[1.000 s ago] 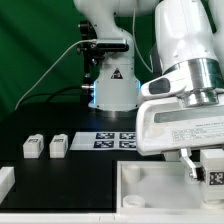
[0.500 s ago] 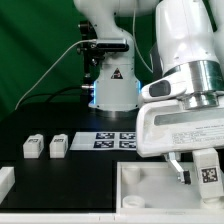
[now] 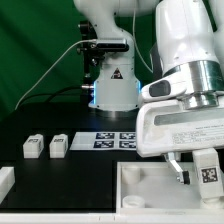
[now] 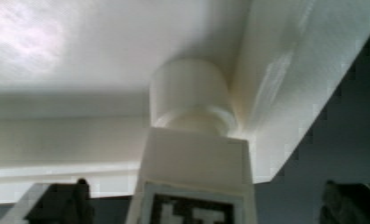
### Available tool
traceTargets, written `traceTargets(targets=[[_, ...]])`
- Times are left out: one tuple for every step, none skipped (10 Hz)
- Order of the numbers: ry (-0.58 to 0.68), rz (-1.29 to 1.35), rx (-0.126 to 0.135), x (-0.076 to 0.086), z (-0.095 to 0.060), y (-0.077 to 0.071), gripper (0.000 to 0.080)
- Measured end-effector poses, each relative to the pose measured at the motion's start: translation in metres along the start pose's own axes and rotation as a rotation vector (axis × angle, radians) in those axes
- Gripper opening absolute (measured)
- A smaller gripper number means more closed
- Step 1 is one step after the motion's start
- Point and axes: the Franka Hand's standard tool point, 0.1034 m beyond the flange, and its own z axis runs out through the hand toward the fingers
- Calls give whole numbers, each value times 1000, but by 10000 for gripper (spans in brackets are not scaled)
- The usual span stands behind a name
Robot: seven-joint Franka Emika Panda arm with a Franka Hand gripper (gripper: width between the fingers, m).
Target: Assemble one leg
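Black table (image 3: 60,170): tray-like panel (image 3: 140,180) holds leg (image 3: 209,172).

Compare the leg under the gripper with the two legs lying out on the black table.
The leg under the gripper stands upright in a corner of the white panel; the two loose legs rest on the black table, clear of the panel. The gripper with open jaws flanks the first; nothing is near the others. All are white, tagged posts.
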Motion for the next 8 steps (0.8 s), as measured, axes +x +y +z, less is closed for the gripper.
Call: traceTargets(targets=[[0, 0, 0, 0, 0, 0, 648], [-5, 1, 1, 1, 0, 0, 648], [-30, 2, 8, 8, -8, -1, 648], [-31, 2, 11, 18, -18, 0, 648], [-73, 5, 18, 21, -21, 1, 648], [-65, 10, 13, 25, -22, 6, 648], [-72, 16, 10, 25, -21, 10, 648], [-184, 22, 33, 19, -19, 7, 648]])
